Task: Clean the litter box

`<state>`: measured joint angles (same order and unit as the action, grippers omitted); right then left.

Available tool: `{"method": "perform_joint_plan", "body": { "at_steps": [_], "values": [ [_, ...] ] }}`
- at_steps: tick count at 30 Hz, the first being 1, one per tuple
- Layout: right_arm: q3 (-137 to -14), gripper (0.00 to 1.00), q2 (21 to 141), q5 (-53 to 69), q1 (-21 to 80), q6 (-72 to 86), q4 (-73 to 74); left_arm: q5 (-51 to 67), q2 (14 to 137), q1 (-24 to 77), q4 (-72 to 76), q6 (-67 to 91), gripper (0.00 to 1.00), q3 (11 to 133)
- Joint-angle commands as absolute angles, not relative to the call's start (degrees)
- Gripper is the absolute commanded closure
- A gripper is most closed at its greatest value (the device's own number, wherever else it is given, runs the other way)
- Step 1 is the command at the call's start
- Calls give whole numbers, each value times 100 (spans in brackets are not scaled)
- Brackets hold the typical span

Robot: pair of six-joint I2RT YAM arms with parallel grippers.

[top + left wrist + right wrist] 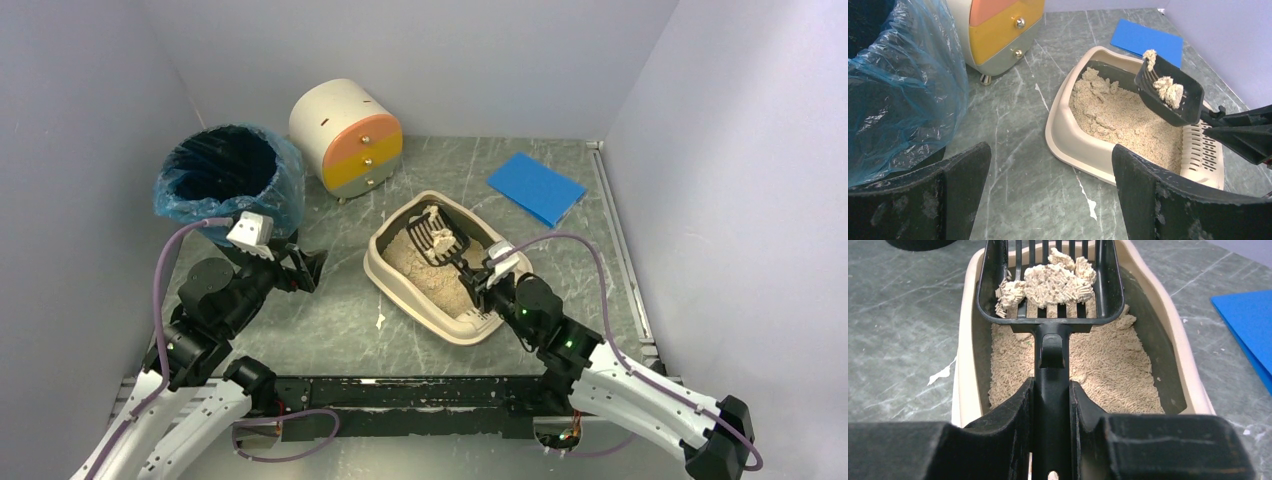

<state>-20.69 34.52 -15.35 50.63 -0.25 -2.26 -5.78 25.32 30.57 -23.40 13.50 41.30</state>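
The beige litter box lies mid-table with tan litter inside. My right gripper is shut on the handle of a black slotted scoop. The scoop hangs above the litter and carries pale clumps. My left gripper stands open and empty above the bare table, left of the box and beside the bin.
A black round bin with a blue liner stands at the back left. A white drawer unit with orange and yellow fronts sits behind the box. A blue pad lies back right.
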Motion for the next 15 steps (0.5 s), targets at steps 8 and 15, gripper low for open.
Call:
{"method": "perform_joint_plan", "body": {
  "at_steps": [8,15],
  "values": [
    [-2693,100,3509,-1699,5089,55,222,-602,2447,3032,-2268,1392,5,4187],
    [-2649,100,3606,-1405,5088,-347,224,-570,2518,3032,-2262,1387,5,4199]
  ]
}}
